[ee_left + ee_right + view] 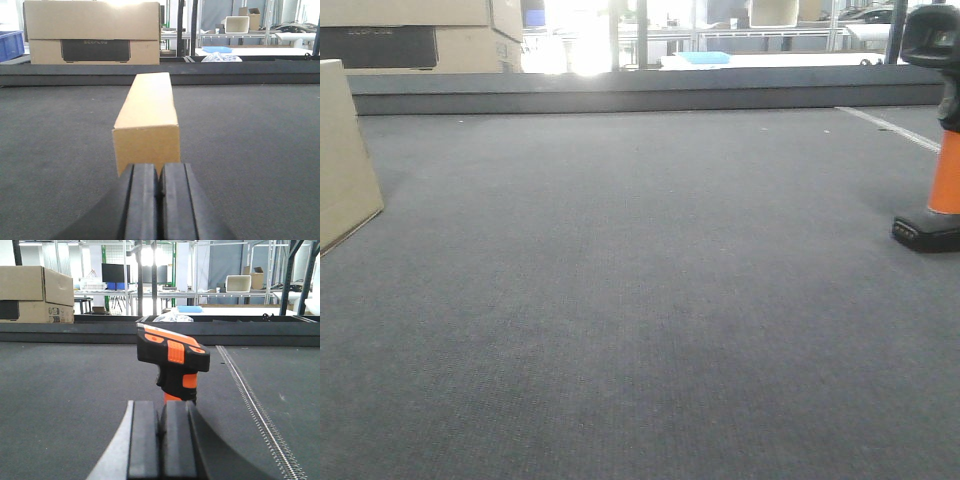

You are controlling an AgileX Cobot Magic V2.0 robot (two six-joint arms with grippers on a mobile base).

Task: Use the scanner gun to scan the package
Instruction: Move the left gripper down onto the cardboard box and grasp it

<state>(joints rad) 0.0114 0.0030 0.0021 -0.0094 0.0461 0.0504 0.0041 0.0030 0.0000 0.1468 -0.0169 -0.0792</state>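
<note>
On the table (620, 300) ahead of my right end effector (161, 440), the scanner gun (172, 360) stands upright; I judge it light, rigid, best taken by its orange handle; the package (146, 120) lies before my left end effector (160, 200); both are pressed together, empty.

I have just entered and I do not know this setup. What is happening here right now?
A two-arm robot holds nothing yet. The left gripper is shut and empty, pointing at the narrow end of the package, which sits on the grey mat ahead of it. The right gripper, also shut and empty, is close behind the scanner gun, which stands upright on its base. The two things are far apart, on opposite sides of the mat.
</note>
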